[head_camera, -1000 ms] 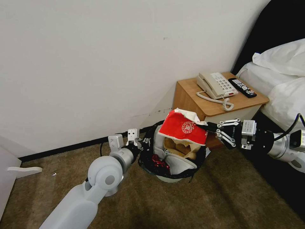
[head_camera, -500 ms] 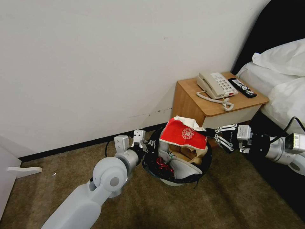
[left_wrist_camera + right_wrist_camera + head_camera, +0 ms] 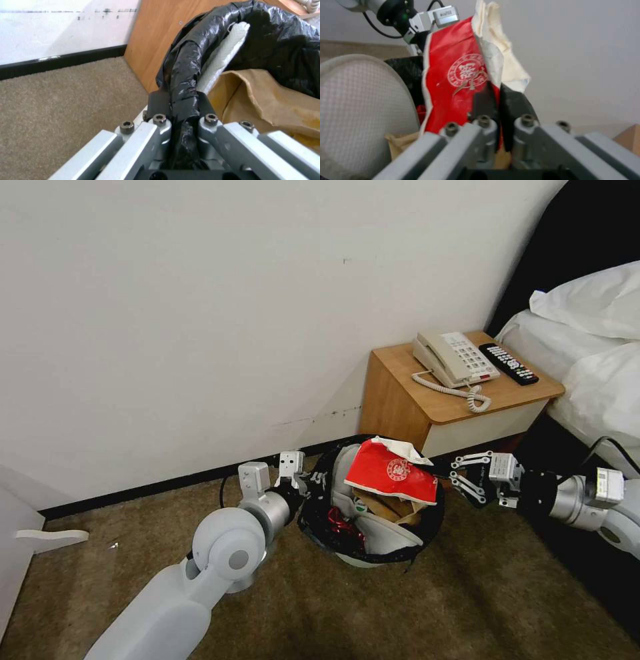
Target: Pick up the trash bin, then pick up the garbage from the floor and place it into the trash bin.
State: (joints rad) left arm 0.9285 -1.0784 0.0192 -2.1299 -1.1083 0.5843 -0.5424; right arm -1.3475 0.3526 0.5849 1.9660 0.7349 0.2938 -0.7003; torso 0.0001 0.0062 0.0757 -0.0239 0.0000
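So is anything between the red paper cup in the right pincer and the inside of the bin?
Yes. The trash bin is already heaped: a brown paper bag and a white slipper lie directly under the red paper cup that the right pincer is releasing.

L arm reaches fwd, low; left gripper (image 3: pixel 308 481) clamped on bin rim (image 3: pixel 186 67). R arm extends from right side; right gripper (image 3: pixel 437 471) opening on red cup (image 3: pixel 390 473).

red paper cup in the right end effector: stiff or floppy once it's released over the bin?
Probably floppy: the red paper cup is crushed flat and torn, being released by the right end effector. Likely light. It may rest on top, since the trash bin looks full.
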